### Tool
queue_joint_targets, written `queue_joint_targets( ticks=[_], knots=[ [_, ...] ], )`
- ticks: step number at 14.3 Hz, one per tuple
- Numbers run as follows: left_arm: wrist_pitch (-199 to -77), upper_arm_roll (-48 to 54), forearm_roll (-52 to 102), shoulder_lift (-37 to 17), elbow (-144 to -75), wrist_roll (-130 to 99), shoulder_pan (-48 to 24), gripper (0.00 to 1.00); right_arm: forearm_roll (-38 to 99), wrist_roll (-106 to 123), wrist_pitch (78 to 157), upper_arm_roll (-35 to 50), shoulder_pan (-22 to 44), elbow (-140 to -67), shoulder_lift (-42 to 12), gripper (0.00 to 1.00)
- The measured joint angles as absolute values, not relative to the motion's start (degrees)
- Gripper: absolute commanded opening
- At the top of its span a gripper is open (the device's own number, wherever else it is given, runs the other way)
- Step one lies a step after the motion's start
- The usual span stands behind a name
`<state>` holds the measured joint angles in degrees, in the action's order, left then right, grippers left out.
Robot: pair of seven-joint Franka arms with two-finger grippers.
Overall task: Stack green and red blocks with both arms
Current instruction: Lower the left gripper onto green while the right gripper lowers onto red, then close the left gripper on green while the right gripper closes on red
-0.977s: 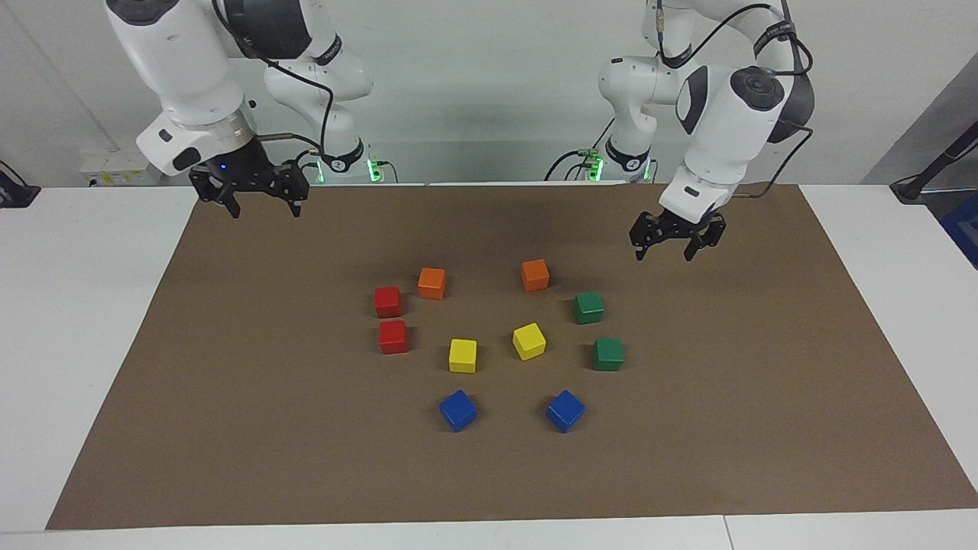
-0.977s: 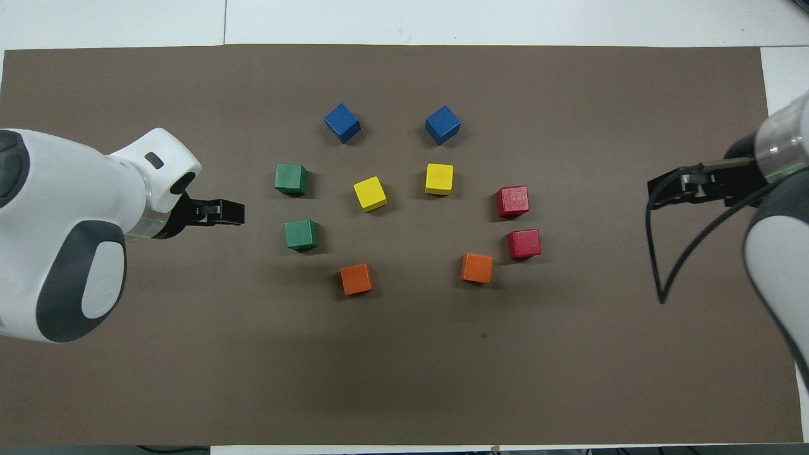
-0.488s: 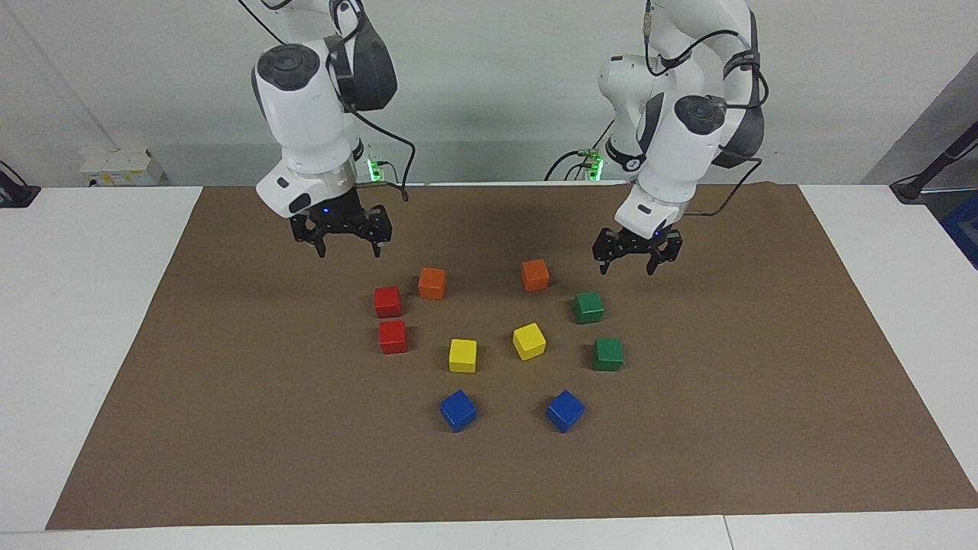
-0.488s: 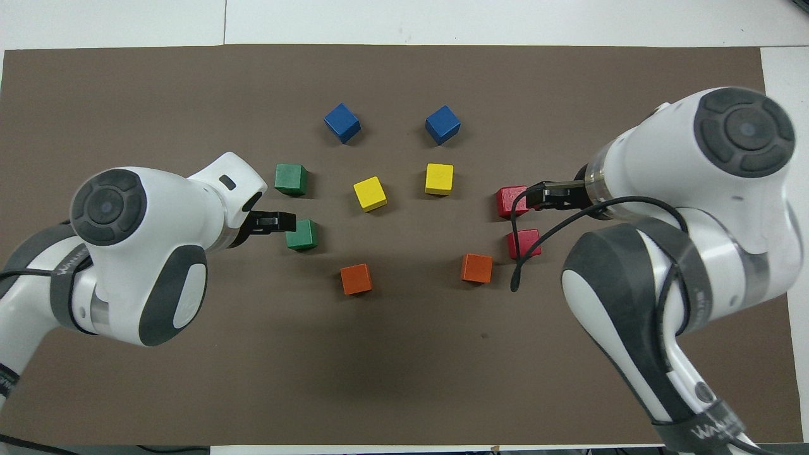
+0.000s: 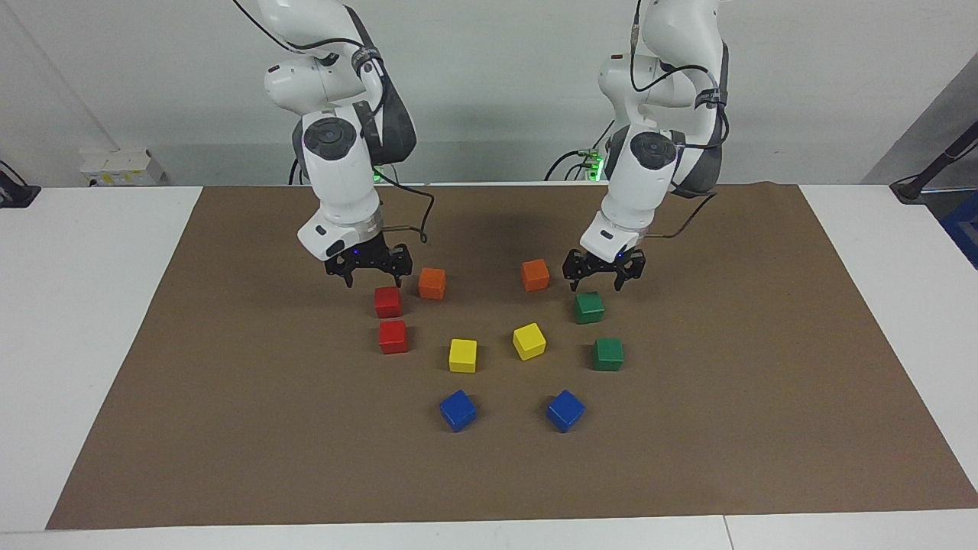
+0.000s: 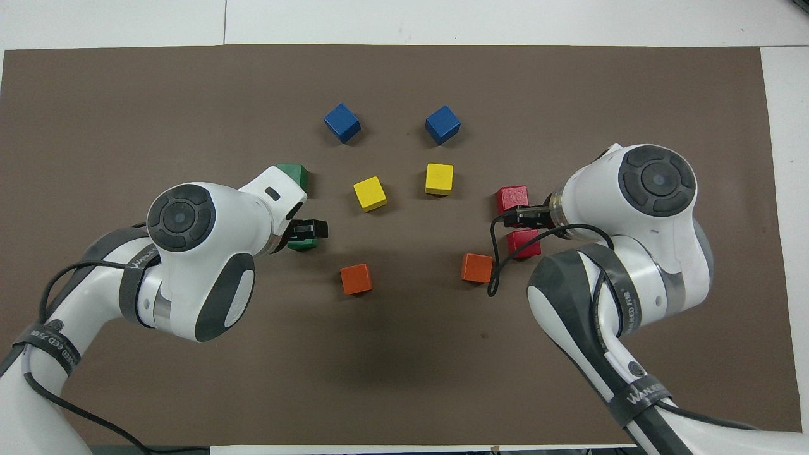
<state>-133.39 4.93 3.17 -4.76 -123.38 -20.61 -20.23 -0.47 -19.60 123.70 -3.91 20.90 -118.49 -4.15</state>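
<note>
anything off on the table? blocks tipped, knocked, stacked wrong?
Nothing stands out. All ten cubes sit flat and apart on the brown mat, none stacked. The left gripper hangs open over a green block, the right gripper open over a red block.

Orange cube (image 5: 432, 283) just beside nearer red block (image 5: 387, 302).

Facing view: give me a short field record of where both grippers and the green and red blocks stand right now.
left gripper: fingers open, over the green block nearer the robots, not touching
right gripper: fingers open, over the red block nearer the robots, not touching
second green block: flat on the brown mat, apart from the first
second red block: flat on the mat, apart from the first
stacks: none yet
held: nothing
</note>
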Motion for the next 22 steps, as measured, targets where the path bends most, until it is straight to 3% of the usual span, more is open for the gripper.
queue_joint_targets(
  ticks=[12,14,16,18,19,22],
  knots=[
    [-135.26,4.81,2.16,-12.39,-122.39,-21.00,-21.52,1.00,-0.40,-19.62,136.57,-3.89,22.44,-128.49,-3.97,1.00],
    [-135.50,4.79,1.86,-13.21,-122.18,-21.00,-21.52,0.94,-0.40,-19.62,138.68,-3.89,22.45,-130.35,-3.98,1.00],
    [-136.37,4.78,1.75,-13.58,-122.09,-21.01,-21.52,0.75,-0.40,-19.62,139.59,-3.90,22.45,-131.39,-3.99,1.00],
    [-136.92,4.75,1.70,-13.81,-122.07,-21.02,-21.52,0.18,-0.40,-19.62,141.17,-3.89,22.45,-132.34,-4.00,0.96],
    [-137.31,4.70,1.61,-13.89,-122.07,-21.03,-21.52,0.00,-0.40,-19.62,142.30,-3.89,22.45,-132.98,-4.04,0.95],
    [-138.09,4.38,0.08,-14.05,-122.02,-21.03,-21.52,0.00,-0.39,-19.62,143.43,-3.89,22.45,-133.85,-4.38,0.88]
  ],
)
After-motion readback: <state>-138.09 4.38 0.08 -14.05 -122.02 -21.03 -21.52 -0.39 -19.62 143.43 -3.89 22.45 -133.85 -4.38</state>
